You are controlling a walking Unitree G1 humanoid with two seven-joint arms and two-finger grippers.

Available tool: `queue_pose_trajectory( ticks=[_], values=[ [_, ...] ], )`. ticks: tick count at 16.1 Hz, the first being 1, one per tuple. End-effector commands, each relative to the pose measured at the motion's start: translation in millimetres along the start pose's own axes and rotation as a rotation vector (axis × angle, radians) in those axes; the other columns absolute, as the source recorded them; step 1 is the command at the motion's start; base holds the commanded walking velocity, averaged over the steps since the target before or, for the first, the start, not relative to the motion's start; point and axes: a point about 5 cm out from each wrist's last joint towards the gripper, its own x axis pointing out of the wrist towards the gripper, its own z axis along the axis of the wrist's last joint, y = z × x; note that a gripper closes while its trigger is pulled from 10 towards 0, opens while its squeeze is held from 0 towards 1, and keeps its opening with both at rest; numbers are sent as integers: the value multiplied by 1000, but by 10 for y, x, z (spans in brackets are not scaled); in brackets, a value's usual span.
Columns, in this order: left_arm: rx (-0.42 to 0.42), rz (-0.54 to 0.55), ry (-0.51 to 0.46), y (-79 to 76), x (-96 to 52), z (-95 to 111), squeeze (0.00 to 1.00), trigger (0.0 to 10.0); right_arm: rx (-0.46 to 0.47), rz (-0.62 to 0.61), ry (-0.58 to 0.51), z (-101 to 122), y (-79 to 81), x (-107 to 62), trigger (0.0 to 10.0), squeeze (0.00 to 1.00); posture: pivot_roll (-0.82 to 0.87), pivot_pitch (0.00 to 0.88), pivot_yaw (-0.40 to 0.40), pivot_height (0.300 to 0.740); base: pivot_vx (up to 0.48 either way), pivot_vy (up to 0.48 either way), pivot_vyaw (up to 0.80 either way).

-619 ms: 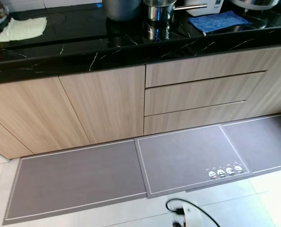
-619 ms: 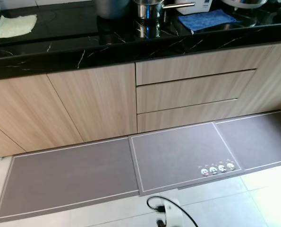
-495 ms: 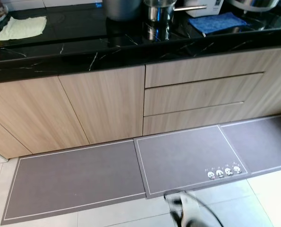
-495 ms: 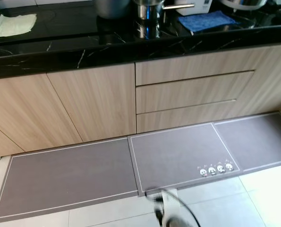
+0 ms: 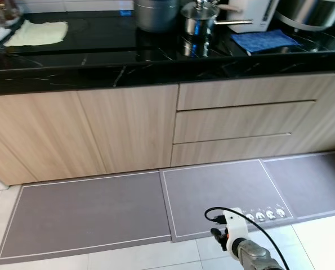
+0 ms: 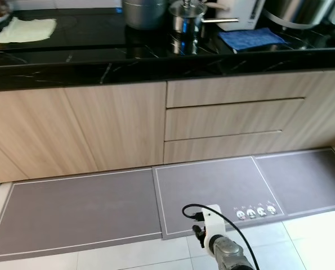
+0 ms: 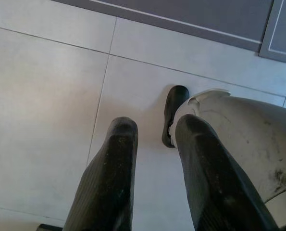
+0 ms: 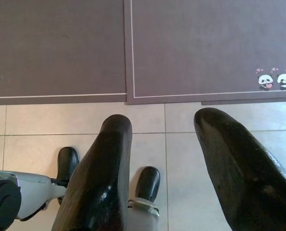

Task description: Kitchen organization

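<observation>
Fingers first: the right gripper [image 8: 162, 159] hangs with its two black fingers spread apart and nothing between them, pointing down at the pale tiled floor [image 8: 186, 168] just short of the grey floor mats [image 8: 200, 53]. Little panda prints [image 8: 272, 80] sit at the mat's corner, off to one side of the fingers. Below them you can make out the robot's own dark feet [image 8: 147, 184].

Over to the left gripper [image 7: 155, 163], fingers also parted and holding nothing, hovering above bare tile with a foot [image 7: 174, 113] and a pale rounded leg shell [image 7: 248, 139] beside it.

From the head, the right arm's wrist [image 5: 235, 230] with its looping black cable [image 5: 257, 222] pokes in at the bottom edge, over the mat's front border; the fingers themselves are visible there.

Now the kitchen things, all well away from both grippers, up on the black marbled countertop [image 5: 99, 62] above the wood-look cabinets [image 5: 128, 129] and drawers [image 5: 240, 121]. A pale cloth [image 5: 38, 32] lies at the left end, a grey pot [image 5: 156, 12] and a shiny steel saucepan [image 5: 200, 14] stand mid-counter, and a blue cloth [image 5: 266, 39] lies to the right. A white appliance [image 5: 260, 10] and a large steel vessel [image 5: 311, 11] are cropped by the top edge, too little showing to identify.
</observation>
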Motion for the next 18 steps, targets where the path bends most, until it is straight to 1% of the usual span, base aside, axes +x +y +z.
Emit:
queue_pose_trajectory(
  ticks=[1,3,6,8,10,11,12,13,15,16,17,18],
  values=[
    [-15,-10,19,-42,-14,-71,0,10000,9,0,27,-79,2,-11,10000,0,31,0,-35,740,0,0,0],
    [24,-30,-4,-59,-10,-34,0,10000,25,-10,42,-162,9,-24,10000,0,17,0,-23,740,0,0,0],
    [37,-34,-10,-77,-18,-51,0,10000,22,-27,60,-241,-57,-55,10000,0,2,0,-26,740,0,0,0],
    [66,-46,9,-112,-37,-124,0,10000,20,-59,77,-321,-200,-109,10000,0,-6,0,-23,740,0,0,0],
    [112,-87,32,-195,-54,-198,0,10000,18,-80,87,-368,-296,-148,10000,0,-26,0,-15,740,0,0,0],
    [120,-98,36,-224,-60,-218,0,10000,18,-85,87,-379,-328,-162,10000,0,-29,0,-13,740,0,0,0],
    [112,-97,37,-240,-59,-220,0,10000,28,-96,85,-385,-352,-170,10000,0,-44,0,6,740,0,0,0],
    [105,-96,36,-243,-51,-204,0,10000,44,-101,78,-380,-350,-169,10000,0,-50,0,29,740,0,0,0],
    [130,-116,24,-254,-35,-147,0,10000,63,-94,63,-348,-306,-148,10000,0,-43,0,54,740,0,0,0],
    [144,-125,4,-246,-21,-88,0,10000,75,-91,60,-346,-267,-135,10000,0,-42,0,48,740,0,0,0],
    [142,-118,1,-226,-18,-76,0,10000,73,-85,66,-363,-245,-133,10000,0,-45,0,35,740,0,0,0],
    [135,-106,6,-190,-15,-68,0,10000,55,-63,76,-379,-205,-127,10000,0,-53,0,18,740,0,0,0]
  ],
)
